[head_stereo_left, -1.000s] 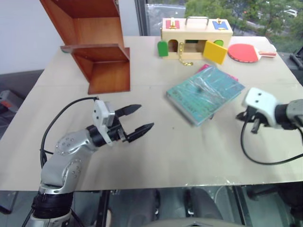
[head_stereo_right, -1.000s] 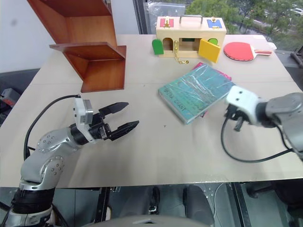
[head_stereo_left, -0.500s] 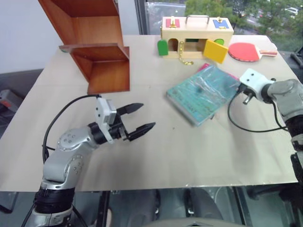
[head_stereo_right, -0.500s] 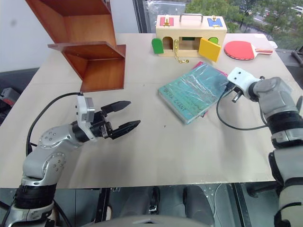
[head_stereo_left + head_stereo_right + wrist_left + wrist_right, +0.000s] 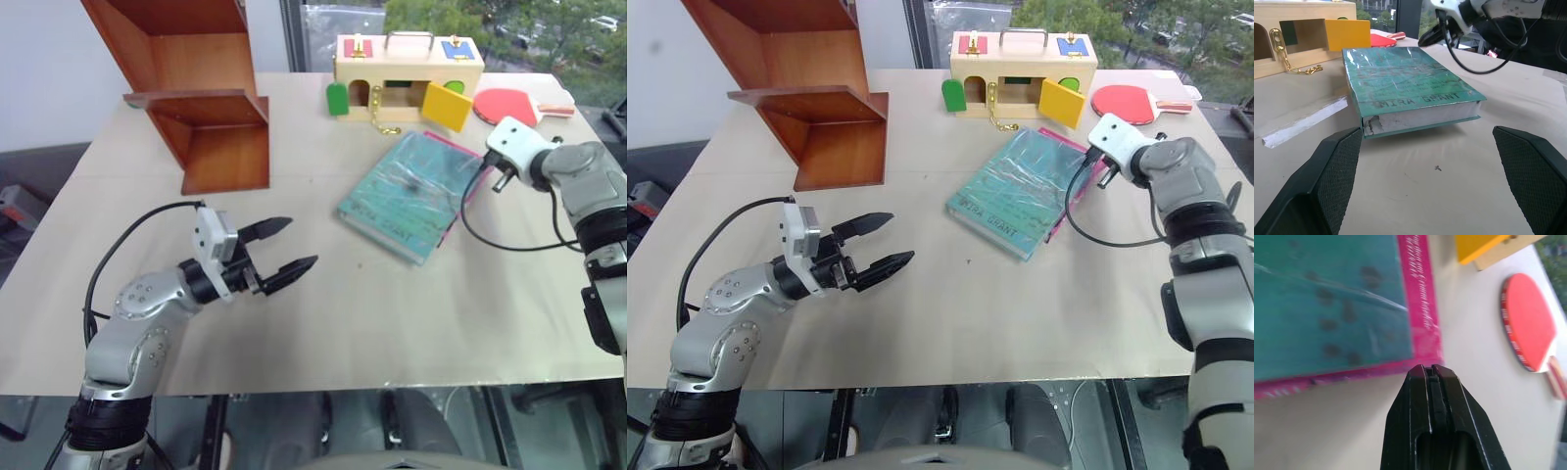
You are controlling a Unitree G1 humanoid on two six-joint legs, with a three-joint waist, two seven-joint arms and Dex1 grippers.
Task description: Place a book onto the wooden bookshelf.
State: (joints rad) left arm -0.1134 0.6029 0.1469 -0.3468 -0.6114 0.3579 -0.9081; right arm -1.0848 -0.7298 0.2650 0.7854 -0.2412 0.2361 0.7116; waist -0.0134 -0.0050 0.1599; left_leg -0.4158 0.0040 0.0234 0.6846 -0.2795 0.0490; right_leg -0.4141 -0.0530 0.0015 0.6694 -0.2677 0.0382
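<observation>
silver arms [image 5: 137, 323], black cables [image 5: 509, 240], white wrists [image 5: 214, 240]

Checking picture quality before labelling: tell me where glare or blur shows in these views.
Left wrist view: glare streaks on the book's plastic wrap, title legible. Right wrist view: book and pink book smeared by blur, right hand sharper. Head views: wrap sheen only.

On my table [image 5: 323, 323]: two books, a teal-green book [image 5: 407, 192] atop a pink book [image 5: 1422, 313]; one wooden bookshelf [image 5: 201, 93]; one pale wooden box [image 5: 407, 73] with coloured doors; one red table-tennis paddle [image 5: 511, 103].
</observation>
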